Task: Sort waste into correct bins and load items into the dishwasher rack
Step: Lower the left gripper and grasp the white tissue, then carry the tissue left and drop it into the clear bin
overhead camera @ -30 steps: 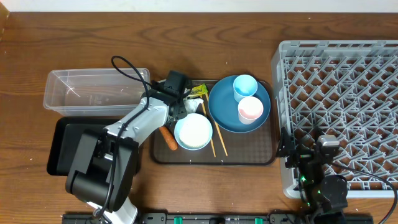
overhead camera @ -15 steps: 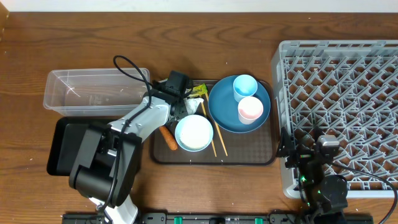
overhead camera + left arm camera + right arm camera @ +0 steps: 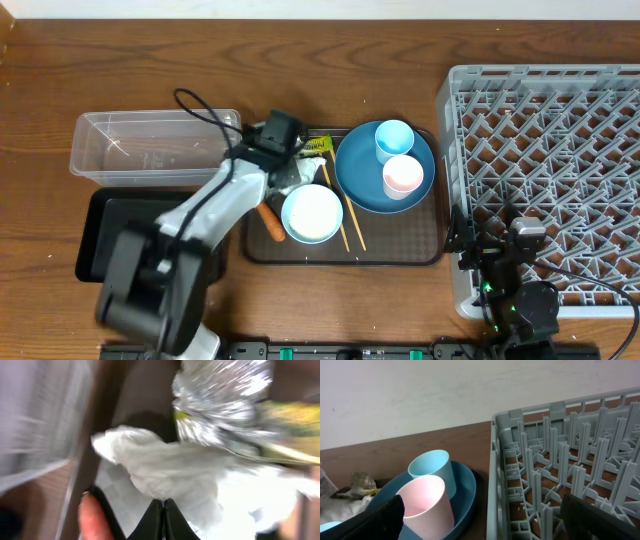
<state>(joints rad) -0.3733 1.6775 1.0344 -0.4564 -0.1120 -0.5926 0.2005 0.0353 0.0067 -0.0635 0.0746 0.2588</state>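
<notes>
My left gripper (image 3: 292, 174) is at the back left of the brown serving tray, its jaws (image 3: 164, 503) shut on the crumpled white tissue (image 3: 165, 467). The yellow-green and silver wrapper (image 3: 225, 400) lies just behind the tissue and shows in the overhead view (image 3: 318, 146). The orange carrot (image 3: 272, 222) lies left of the white bowl (image 3: 312, 212). Two chopsticks (image 3: 351, 222) lie beside the bowl. The blue plate (image 3: 362, 175) holds a light blue cup (image 3: 394, 138) and a pinkish cup (image 3: 402, 176). My right gripper (image 3: 487, 522) is open and empty beside the grey rack (image 3: 545, 150).
The clear tub (image 3: 150, 148) stands left of the brown serving tray (image 3: 400, 240), with the black tray (image 3: 95, 240) in front of it. The rack's near-left corner (image 3: 520, 460) is close to my right gripper. The left arm's cable loops over the tub.
My left arm is in motion and blurred; its wrist has shifted slightly back and left with the tissue in its jaws. The right arm has not moved.
</notes>
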